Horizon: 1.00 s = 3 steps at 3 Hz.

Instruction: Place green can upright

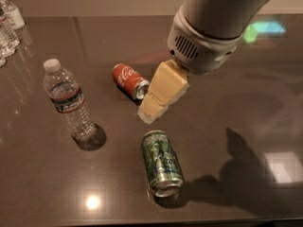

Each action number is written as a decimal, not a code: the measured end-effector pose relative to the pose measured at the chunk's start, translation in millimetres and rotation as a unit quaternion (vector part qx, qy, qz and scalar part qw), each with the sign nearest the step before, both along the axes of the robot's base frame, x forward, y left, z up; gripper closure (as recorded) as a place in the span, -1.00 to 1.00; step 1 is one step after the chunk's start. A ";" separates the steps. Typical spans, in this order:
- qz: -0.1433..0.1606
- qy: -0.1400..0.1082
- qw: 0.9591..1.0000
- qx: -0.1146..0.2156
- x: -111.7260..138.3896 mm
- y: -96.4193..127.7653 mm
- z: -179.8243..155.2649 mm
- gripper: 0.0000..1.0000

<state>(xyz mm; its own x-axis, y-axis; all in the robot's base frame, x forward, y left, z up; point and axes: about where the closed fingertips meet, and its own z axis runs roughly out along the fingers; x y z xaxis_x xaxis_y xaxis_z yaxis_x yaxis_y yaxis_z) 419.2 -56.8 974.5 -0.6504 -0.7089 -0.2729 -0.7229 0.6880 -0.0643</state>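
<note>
The green can (pixel 162 162) lies on its side on the dark table (pixel 246 126), near the front edge, with its silver end facing the front. Its label is green and white. My gripper (pixel 147 113) hangs from the white arm (pixel 213 27) above the table, cream-coloured and pointing down-left. Its tip is just above and a little left of the green can's far end, and right of the red can. It holds nothing that I can see.
A red Coca-Cola can (pixel 129 80) lies on its side just behind the gripper's tip. An upright clear water bottle (pixel 68 100) stands at the left. More water bottles (pixel 8 25) stand at the far left corner.
</note>
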 end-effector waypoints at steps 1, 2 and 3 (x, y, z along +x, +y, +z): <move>-0.055 -0.012 0.998 -0.020 -4.3 18.7 1.6 -1.00; -0.100 -0.022 0.995 -0.004 -6.6 21.3 12.0 -1.00; -0.096 -0.037 0.995 0.001 -11.6 25.4 24.2 -1.00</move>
<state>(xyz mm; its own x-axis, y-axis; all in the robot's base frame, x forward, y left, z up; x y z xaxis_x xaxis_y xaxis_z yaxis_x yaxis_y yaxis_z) 407.6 -31.5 998.7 -0.7520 -0.5721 -0.3273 -0.5706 0.8137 -0.1111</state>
